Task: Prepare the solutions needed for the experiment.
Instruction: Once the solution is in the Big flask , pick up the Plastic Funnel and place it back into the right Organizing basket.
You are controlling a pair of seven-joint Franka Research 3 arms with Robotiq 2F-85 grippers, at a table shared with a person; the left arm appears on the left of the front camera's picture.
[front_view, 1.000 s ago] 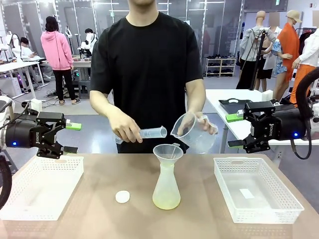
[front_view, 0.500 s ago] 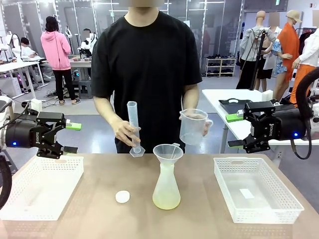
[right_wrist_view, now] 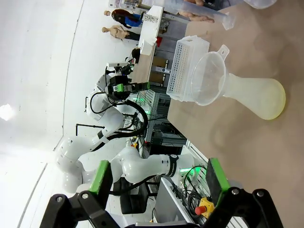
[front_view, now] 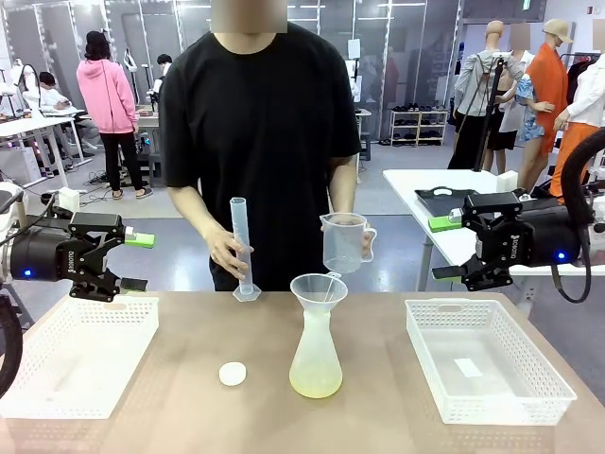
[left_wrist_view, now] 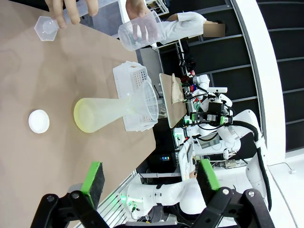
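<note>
A translucent conical flask (front_view: 315, 357) stands at the table's middle with a shallow layer of pale yellow solution (front_view: 315, 383) in its base and a clear funnel (front_view: 319, 288) in its neck; it also appears in the left wrist view as the flask (left_wrist_view: 107, 114) and in the right wrist view as the flask (right_wrist_view: 254, 96). The person holds a graduated cylinder (front_view: 243, 248) upright on the table and a clear beaker (front_view: 344, 242) above the funnel. My left gripper (front_view: 136, 262) hangs open over the left basket. My right gripper (front_view: 442, 249) is open above the right basket.
A white basket (front_view: 76, 355) sits at the table's left and another white basket (front_view: 486, 372) at its right. A small white round cap (front_view: 233, 374) lies left of the flask. A second table (front_view: 444, 189) stands behind on the right.
The person raised the cylinder from a tilted pour to upright and set its base on the table. The beaker came level and moved left, nearer the funnel. Both arms stayed still.
</note>
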